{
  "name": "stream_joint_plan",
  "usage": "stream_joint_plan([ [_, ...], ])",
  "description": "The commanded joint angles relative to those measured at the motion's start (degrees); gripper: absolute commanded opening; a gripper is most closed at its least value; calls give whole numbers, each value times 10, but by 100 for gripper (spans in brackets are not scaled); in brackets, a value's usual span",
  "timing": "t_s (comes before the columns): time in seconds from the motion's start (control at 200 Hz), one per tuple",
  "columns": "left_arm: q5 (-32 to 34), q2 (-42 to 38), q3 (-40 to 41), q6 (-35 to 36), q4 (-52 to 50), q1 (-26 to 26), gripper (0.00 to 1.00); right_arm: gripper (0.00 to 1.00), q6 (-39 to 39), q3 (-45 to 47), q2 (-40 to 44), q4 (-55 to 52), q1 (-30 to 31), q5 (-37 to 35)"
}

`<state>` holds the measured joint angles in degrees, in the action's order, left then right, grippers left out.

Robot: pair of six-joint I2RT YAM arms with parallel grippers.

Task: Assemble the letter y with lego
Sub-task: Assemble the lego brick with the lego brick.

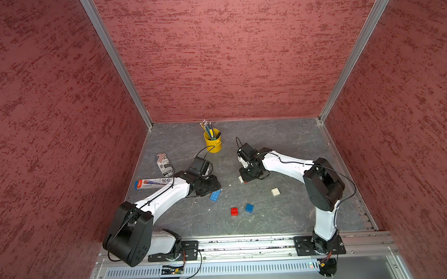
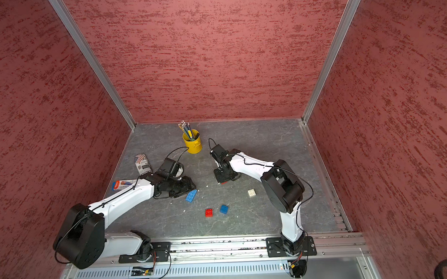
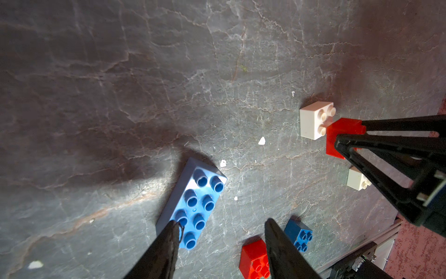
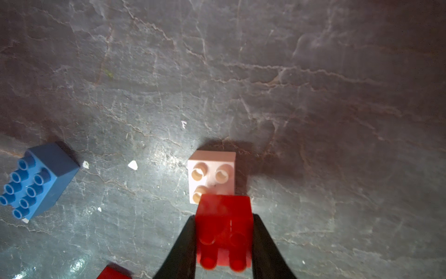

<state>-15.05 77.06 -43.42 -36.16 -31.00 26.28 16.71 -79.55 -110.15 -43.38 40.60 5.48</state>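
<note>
My right gripper (image 4: 224,217) is shut on a red lego brick (image 4: 223,210). It holds the brick over the near edge of a white brick (image 4: 212,174), hiding one stud. In a top view that gripper (image 1: 246,179) is at mid-table. My left gripper (image 3: 223,223) is open. One fingertip (image 3: 177,224) overlaps the end of the long blue brick (image 3: 195,200), which lies flat on the table (image 1: 215,195). Loose nearby are a second red brick (image 1: 234,211), a small blue brick (image 1: 249,208) and another white brick (image 1: 275,192). The letter y is not in view; the bricks lie apart.
A yellow pencil cup (image 1: 213,140) stands at the back, close to both wrists. A printed can (image 1: 164,164) and a pen package (image 1: 153,183) lie by the left arm. Red walls close in three sides. White crumbs dot the slate table (image 1: 282,148).
</note>
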Motion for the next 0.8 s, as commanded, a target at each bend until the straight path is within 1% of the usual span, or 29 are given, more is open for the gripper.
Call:
stream_joint_plan([
  [0.0, -6, 10, 4, 7, 12, -4, 59, 24, 7, -18, -12, -5, 7, 11],
  [0.326, -2, 7, 9, 1, 12, -5, 59, 24, 5, -24, -30, -19, 14, 6],
  [0.616, 2, 6, 10, 0, 8, -4, 59, 24, 24, -38, -49, -65, 19, -42],
  [0.797, -1, 10, 12, -2, 12, -5, 59, 24, 25, -38, -56, -73, 24, -50],
])
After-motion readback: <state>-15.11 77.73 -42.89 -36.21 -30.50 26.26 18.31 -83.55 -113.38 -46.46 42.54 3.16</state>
